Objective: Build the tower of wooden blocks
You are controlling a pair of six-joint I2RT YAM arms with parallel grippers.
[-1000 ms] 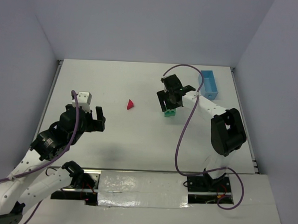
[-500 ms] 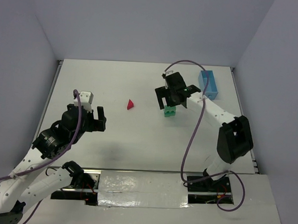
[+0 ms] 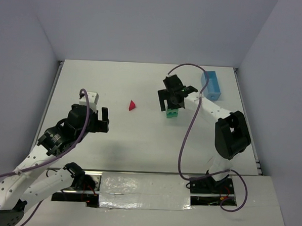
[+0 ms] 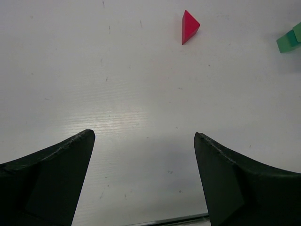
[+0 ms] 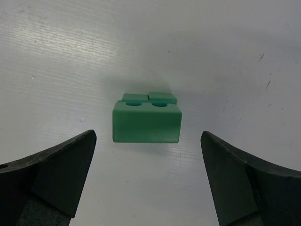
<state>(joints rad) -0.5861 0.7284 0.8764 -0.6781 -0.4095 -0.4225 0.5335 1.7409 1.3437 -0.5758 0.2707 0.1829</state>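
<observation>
From above, I see the green blocks (image 3: 172, 113) on the counter (image 3: 139, 143), the red roof piece (image 3: 132, 105) well apart. Left wrist: the left fingers (image 4: 47, 179) are wide apart, empty. Right wrist: the right fingers (image 5: 56, 174) are apart, touching nothing. I judge the wood light, stiff and smooth; I would pinch its flat sides.

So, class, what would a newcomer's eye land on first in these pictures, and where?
The red triangular block stands out, alone on the white table between the two arms. To its right sits a cluster of green blocks, with the right gripper open above them. A blue tray lies at the far right.
</observation>
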